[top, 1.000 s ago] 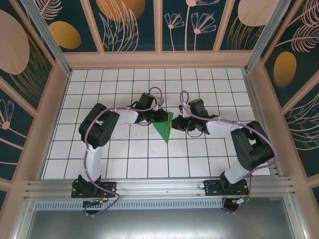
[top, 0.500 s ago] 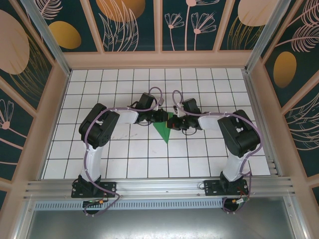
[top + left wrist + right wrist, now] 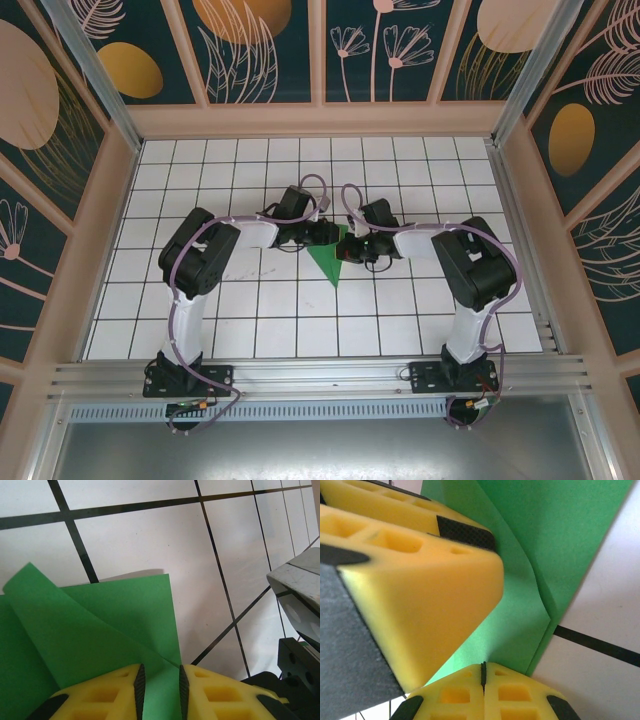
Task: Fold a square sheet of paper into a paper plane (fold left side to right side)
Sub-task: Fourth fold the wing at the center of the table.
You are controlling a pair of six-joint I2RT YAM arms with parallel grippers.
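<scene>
Going left to right: the left gripper (image 3: 159, 685) sits over the middle of the tiled table (image 3: 250, 300), its yellow fingers (image 3: 100, 695) parted by a narrow gap and straddling the green paper (image 3: 100, 630). I don't see the pads actually clamping anything, so I'd call it released, or just resting on the sheet. The paper lies flat between the two arms. From above it reads as a triangle with its tip pointing back toward the bases, so it's clearly no plain square any more. Up close there are at least two layers, and one flap (image 3: 60, 625) slants across the layer under it with its far corner lifted a bit. Right next to it, the right gripper (image 3: 483, 677) has its pads clenched together with nothing between them, tips down at the paper's edge, where there's a small kink in the fold. My read is that the first folds are in, but it's too wide for a slim dart, so the narrowing folds and some creasing are left. As for brands or labels, I can't find any readable text on the paper, the fingers or the table.
</scene>
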